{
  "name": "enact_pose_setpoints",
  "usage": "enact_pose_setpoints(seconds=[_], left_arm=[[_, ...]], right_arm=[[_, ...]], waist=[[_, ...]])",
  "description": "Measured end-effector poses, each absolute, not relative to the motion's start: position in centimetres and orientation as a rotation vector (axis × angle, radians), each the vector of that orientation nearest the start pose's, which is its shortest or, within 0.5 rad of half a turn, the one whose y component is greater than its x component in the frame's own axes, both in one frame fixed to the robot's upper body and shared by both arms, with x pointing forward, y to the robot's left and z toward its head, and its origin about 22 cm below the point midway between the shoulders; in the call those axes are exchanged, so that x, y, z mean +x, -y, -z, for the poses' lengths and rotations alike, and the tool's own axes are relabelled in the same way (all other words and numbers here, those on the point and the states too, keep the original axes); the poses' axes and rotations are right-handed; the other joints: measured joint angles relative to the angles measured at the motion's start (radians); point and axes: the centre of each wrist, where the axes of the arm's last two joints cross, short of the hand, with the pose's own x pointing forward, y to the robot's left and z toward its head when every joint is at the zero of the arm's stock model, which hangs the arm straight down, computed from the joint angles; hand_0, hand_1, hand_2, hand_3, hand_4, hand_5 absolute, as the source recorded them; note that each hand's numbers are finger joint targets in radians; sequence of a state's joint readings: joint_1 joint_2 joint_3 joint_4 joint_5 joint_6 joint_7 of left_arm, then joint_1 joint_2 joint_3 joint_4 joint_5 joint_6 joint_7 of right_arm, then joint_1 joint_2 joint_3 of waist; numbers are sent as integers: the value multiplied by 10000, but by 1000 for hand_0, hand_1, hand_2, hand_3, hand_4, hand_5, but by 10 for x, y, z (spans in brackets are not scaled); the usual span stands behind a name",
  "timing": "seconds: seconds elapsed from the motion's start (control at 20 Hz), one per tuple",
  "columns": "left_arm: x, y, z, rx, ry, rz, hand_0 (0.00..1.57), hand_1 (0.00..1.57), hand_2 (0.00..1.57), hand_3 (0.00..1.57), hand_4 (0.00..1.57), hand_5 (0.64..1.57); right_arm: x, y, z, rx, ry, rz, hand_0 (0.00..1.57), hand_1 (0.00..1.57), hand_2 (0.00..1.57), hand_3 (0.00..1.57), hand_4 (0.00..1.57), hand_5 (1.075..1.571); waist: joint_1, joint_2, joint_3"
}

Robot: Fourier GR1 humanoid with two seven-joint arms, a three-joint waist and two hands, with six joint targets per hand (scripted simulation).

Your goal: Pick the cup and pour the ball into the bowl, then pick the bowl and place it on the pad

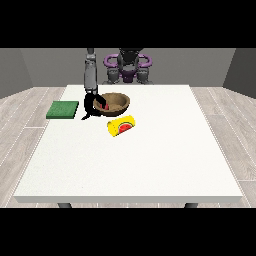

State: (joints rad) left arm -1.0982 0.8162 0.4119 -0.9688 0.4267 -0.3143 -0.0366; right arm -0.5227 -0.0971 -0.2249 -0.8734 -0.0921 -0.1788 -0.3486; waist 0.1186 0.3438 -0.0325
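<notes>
A brown bowl (117, 102) stands on the white table (150, 155) at the back, left of the middle. Something red shows inside its left part, partly covered by the hand. The black hand at the view's left (92, 106) is at the bowl's left rim, with its fingers curled over the rim. A yellow cup (122, 125) lies on its side in front of the bowl, its red printed picture facing the camera. A green pad (63, 109) lies flat to the left of the hand. No second hand shows.
The grey forearm (90, 75) comes down from the robot's body (128, 67) at the table's far edge. The pad lies near the table's left edge.
</notes>
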Motion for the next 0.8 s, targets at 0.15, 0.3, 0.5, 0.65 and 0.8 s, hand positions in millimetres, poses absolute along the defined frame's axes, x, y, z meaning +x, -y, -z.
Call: enact_pose_setpoints(seconds=[0.15, 0.3, 0.5, 0.65, 0.8], left_arm=[[363, -415, -361, 375, 23334, 667, 0, 0, 0, 0, 0, 1546], [365, -432, -341, 526, 22778, 312, 0, 0, 0, 0, 0, 1547], [362, -461, -312, 1078, 22025, -258, 0, 0, 0, 0, 0, 1544], [352, -486, -298, 1465, 21885, -535, 0, 0, 0, 0, 0, 1541], [339, -504, -297, 1867, 22062, -848, 0, 0, 0, 0, 0, 1541]], right_arm=[[357, 252, 13, -2520, 16368, 1122, 1571, 1571, 1571, 1571, 1167, 1473], [360, 252, 4, -3036, 15336, 444, 1571, 1571, 1571, 1571, 1250, 1455], [377, 249, -37, -3372, 14448, -425, 1571, 1571, 1571, 1571, 1249, 1472], [385, 251, -65, -3503, 14199, -808, 1571, 1571, 1571, 1571, 1259, 1486], [387, 259, -77, -3378, 14129, -921, 1571, 1571, 1571, 1571, 1299, 1520]], waist=[[-63, -158, 74], [-336, -556, 166], [-919, -1179, 243], [-1323, -1252, 273], [-1633, -1007, 295]])
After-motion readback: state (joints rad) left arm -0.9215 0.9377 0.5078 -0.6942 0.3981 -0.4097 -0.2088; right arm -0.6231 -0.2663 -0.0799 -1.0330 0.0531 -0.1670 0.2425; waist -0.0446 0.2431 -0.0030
